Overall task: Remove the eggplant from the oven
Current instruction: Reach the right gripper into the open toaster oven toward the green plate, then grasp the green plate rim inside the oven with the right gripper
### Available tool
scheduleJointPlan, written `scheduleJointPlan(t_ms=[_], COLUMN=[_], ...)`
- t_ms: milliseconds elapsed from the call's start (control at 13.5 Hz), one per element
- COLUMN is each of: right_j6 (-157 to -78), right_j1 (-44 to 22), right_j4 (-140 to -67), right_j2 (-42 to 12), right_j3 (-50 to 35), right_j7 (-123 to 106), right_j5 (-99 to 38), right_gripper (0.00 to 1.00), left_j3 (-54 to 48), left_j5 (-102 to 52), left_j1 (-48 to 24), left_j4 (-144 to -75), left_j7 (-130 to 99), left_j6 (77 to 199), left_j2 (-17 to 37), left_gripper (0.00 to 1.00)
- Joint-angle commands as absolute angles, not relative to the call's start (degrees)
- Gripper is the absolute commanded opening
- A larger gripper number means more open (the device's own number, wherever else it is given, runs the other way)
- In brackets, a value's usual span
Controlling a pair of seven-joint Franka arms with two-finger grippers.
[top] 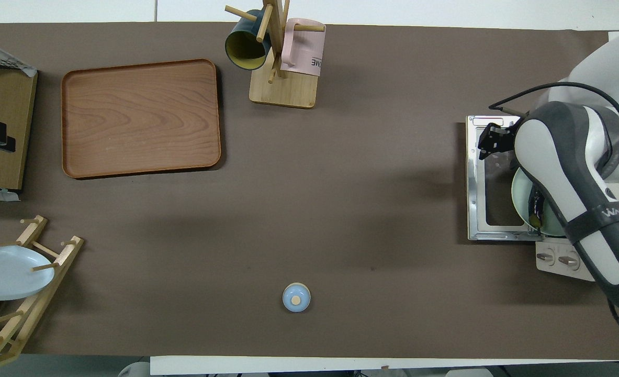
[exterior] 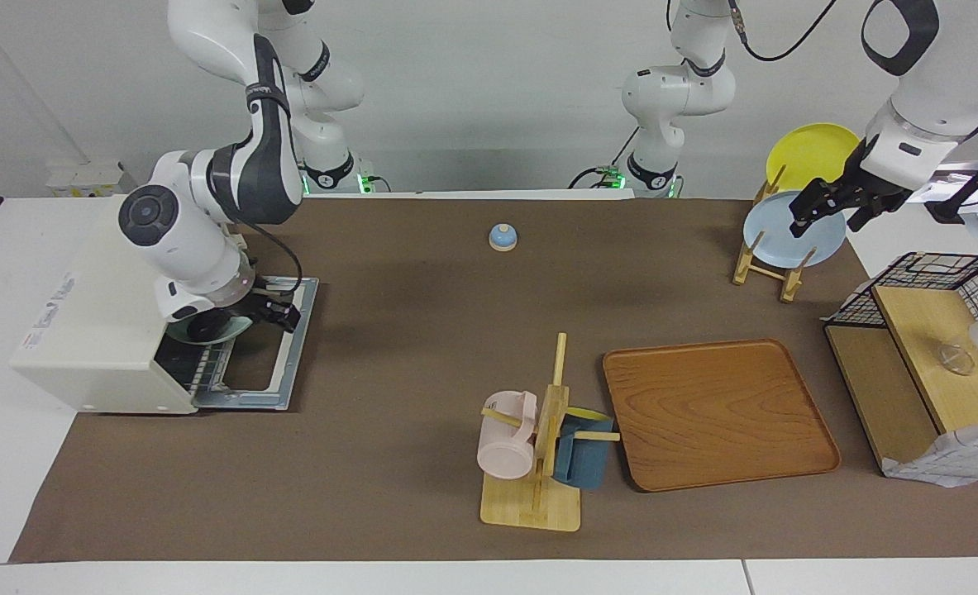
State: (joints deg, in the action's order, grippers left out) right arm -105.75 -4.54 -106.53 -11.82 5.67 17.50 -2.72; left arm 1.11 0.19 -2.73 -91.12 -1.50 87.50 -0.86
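Note:
The cream-white oven (exterior: pixel 96 330) stands at the right arm's end of the table, its door (exterior: pixel 267 388) folded down flat. In its mouth sits a pale green plate (exterior: pixel 236 329) with the dark eggplant (exterior: pixel 205 332) on it, partly hidden by my right arm. In the overhead view the eggplant (top: pixel 536 207) lies on the plate (top: pixel 521 201) at the oven's (top: pixel 560 259) opening. My right gripper (exterior: pixel 279 312) hangs over the open door (top: pixel 472 178), beside the plate, holding nothing; it also shows in the overhead view (top: pixel 491 142). My left gripper (exterior: pixel 829 211) waits over the wooden shelf.
A plate rack (exterior: pixel 765 264) holds a blue and a yellow plate. A wooden tray (exterior: pixel 716 413), a mug tree (exterior: pixel 538 446) with a pink and a blue mug, a small blue bell (exterior: pixel 503 237), and a wooden shelf with a wire basket (exterior: pixel 935 355) are also on the table.

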Motion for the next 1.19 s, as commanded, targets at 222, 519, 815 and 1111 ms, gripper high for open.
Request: scheduleJointPlan(t_ms=[222,519,815,1111], right_j6=[-106.26,-107.05,-109.33,-109.86], right_j1=[-4.31,-3.16,-3.08,-3.16], right_j4=[-110.21,-112.49,-115.57,-116.01], right_j2=[-9.58,-8.70,-7.65,-7.47], right_j3=[4.83,4.83,4.83,4.83], right_j7=[17.58,15.73,15.38,12.48], right_j5=[4.48,4.57,4.74,7.20], right_gripper=[0.66,0.66,0.64,0.31], left_j3=[1.41,1.41,1.41,1.41], left_j5=[-0.18,-0.18,-0.18,-0.18], left_j1=[-2.90,-2.90,-2.90,-2.90], left_j4=[-91.49,-91.49,-91.49,-91.49], left_j7=[-2.02,-2.02,-1.93,-1.93], left_j6=[86.84,86.84,86.84,86.84], left_j2=[-1.41,-1.41,-1.41,-1.41], left_gripper=[1.00,1.00,1.00,1.00])
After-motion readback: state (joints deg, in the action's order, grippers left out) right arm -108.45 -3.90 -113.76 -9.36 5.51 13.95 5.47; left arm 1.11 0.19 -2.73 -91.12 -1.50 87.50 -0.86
